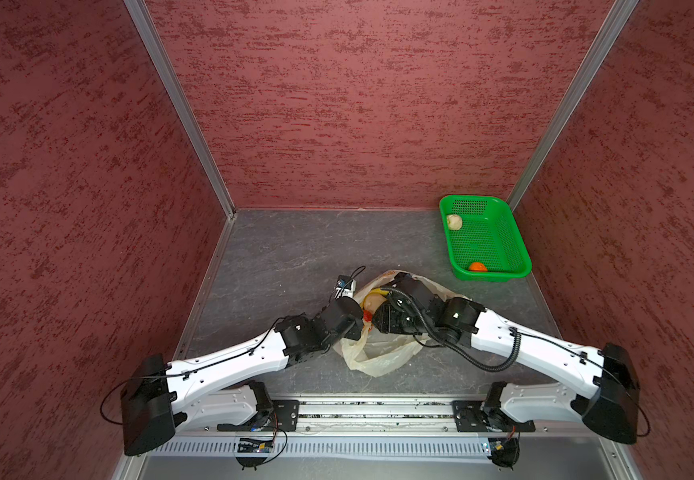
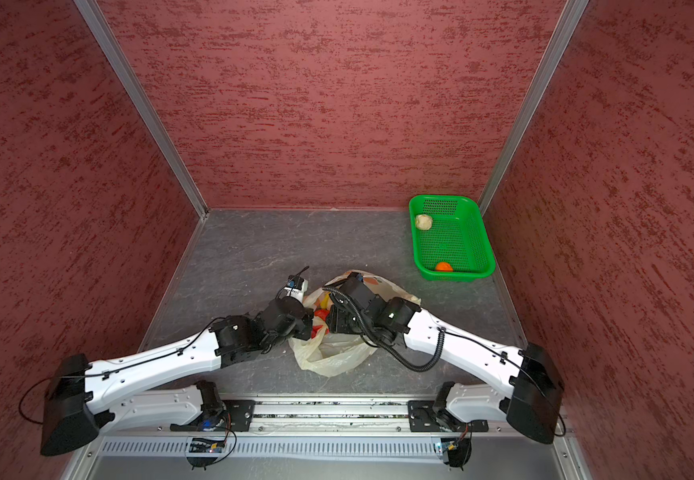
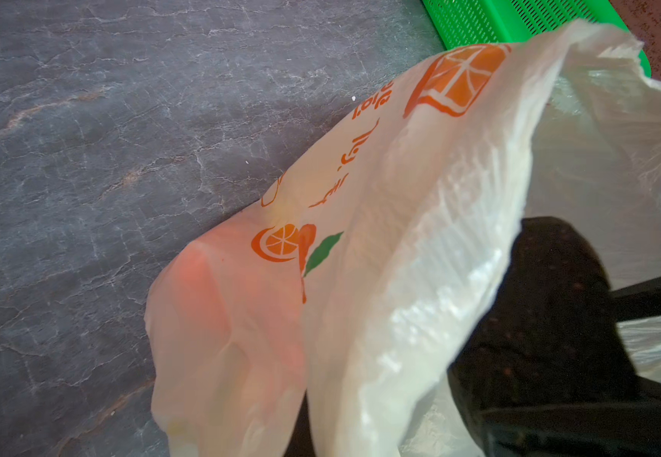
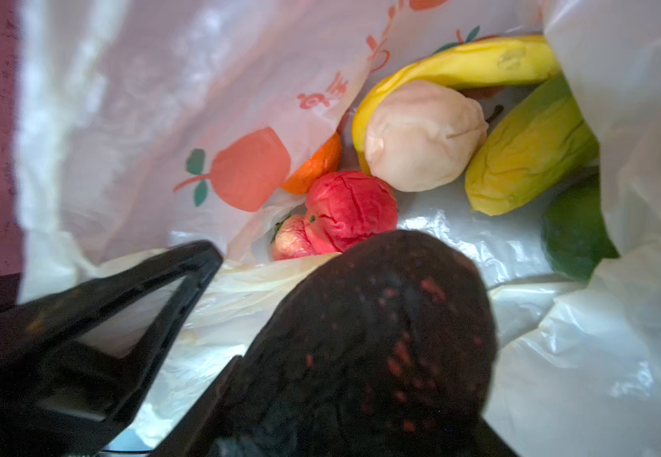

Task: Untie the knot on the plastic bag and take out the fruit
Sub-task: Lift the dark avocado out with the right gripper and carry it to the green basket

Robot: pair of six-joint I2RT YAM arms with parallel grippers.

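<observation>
Nearest me the plastic bag lies slack and crinkled on the slate-grey worktop; it is thin, translucent and pale yellow with orange print. I see no knot and the mouth gapes, so I judge the untying done and the emptying under way. My left end effector is closed at the bag's rim and seems to pinch the film, holding the mouth up. My right end effector is down inside the bag, its jaws set wide around the dark avocado, a matt pear-shaped lump flecked red. I read that as a grip, though one finger is hidden behind it. Beyond it lie a creased red apple, a cream lumpy fruit, a smooth curved banana, a ribbed yellow-green mango and a green fruit. Next I must lift the avocado clear without snagging the film. Then I carry it to the far right corner, where the green mesh basket holds a cream piece and an orange.
</observation>
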